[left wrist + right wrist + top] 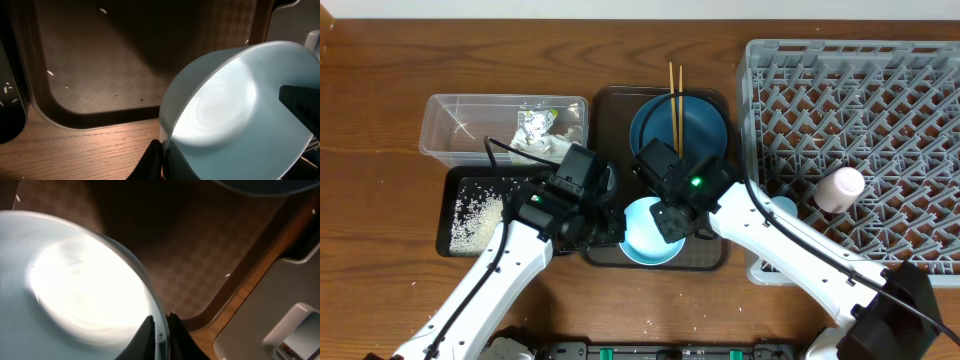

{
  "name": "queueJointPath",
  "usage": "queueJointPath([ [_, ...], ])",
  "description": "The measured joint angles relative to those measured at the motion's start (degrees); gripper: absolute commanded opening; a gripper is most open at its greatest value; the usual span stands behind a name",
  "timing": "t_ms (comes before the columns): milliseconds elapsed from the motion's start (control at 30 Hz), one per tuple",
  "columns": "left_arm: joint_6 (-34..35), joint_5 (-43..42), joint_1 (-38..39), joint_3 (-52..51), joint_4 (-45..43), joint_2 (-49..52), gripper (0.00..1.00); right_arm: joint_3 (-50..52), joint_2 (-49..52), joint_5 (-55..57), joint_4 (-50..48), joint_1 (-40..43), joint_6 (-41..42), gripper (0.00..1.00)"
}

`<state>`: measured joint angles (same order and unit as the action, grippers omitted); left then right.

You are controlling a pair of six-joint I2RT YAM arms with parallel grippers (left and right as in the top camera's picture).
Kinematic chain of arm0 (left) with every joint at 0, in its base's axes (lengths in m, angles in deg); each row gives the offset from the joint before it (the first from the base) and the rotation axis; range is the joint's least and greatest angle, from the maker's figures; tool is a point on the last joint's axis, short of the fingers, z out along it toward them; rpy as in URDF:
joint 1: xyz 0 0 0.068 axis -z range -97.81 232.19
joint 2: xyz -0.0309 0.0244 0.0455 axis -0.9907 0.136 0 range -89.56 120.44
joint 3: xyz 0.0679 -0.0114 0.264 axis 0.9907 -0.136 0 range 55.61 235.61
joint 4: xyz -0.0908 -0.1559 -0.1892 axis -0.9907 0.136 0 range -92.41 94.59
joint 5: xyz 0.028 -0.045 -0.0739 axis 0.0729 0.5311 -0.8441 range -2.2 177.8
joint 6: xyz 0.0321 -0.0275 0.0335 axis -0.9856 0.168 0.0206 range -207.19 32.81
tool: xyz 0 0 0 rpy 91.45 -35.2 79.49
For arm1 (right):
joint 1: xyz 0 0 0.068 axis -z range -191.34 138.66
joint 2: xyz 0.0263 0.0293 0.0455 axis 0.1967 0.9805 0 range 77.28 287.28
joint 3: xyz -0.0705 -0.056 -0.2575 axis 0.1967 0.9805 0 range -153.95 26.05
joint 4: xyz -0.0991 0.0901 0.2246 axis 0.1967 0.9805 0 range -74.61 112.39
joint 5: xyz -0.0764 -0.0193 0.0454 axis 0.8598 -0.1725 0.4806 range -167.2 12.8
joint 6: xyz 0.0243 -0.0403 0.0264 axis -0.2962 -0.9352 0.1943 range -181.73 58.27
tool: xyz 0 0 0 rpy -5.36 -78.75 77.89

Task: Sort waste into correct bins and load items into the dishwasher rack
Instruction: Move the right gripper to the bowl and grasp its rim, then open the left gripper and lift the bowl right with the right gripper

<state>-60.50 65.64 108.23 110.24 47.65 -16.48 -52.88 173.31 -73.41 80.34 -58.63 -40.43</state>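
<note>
Loading of the dishwasher rack, with one dish gripped by both arms. The rack is seen to the right of the serving tray, and a pale pink cup lies on its grid. The large blue plate is set on the far half of the serving tray, with the chopsticks laid across it. The white-blue bowl is held tilted over the near edge of the serving tray. Its rim is pinched by the left gripper on the side away from the rack. The right gripper is closed narrowly over the rim on the rack side. The step is judged to be a handover of the bowl. For the next move, release by the left jaws is called for first. The bowl can then be carried right of the serving tray and stood between the rack's pegs.
</note>
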Motion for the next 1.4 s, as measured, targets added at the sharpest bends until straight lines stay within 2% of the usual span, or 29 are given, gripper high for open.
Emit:
queueJointPath([
  [67,0.00,-0.02,0.00,0.00,-0.02,0.00,0.06,0.00,0.00,-0.09,0.22,0.00,0.20,0.01],
  [300,0.00,-0.04,0.02,0.00,-0.46,0.02,0.08,0.00,-0.02,-0.31,0.15,0.00,0.70,0.01],
  [333,0.00,-0.02,0.02,0.00,-0.55,0.02,0.14,0.00,-0.02,-0.31,0.15,0.00,0.72,0.01],
  [467,-0.74,-0.15,0.00,0.02,-2.58,0.02,0.55,0.13,0.02,-0.28,0.35,0.00,0.61,0.01],
  [500,-0.92,-0.22,0.00,0.02,-3.04,0.02,0.59,0.15,0.02,-0.22,0.37,0.00,0.61,0.01],
  [633,-0.83,-0.20,0.00,0.02,-5.75,0.02,0.64,0.22,0.02,1.55,-0.11,0.00,0.61,0.01],
  [867,-1.03,0.39,-1.09,0.02,-6.88,0.02,0.65,0.26,0.02,11.91,-3.21,0.90,0.61,0.01],
  [1100,-1.05,1.38,-4.46,0.02,-6.62,0.02,0.67,0.35,0.02,22.36,-14.36,5.55,-0.57,0.01],
  [1200,-1.31,1.57,-4.63,0.04,-6.62,0.02,0.84,0.37,0.04,28.28,-20.74,7.50,-2.67,0.01],
  [1400,-1.22,1.55,-4.63,0.04,-6.62,0.02,0.89,0.42,0.07,41.35,-32.11,10.67,-13.99,0.01],
])
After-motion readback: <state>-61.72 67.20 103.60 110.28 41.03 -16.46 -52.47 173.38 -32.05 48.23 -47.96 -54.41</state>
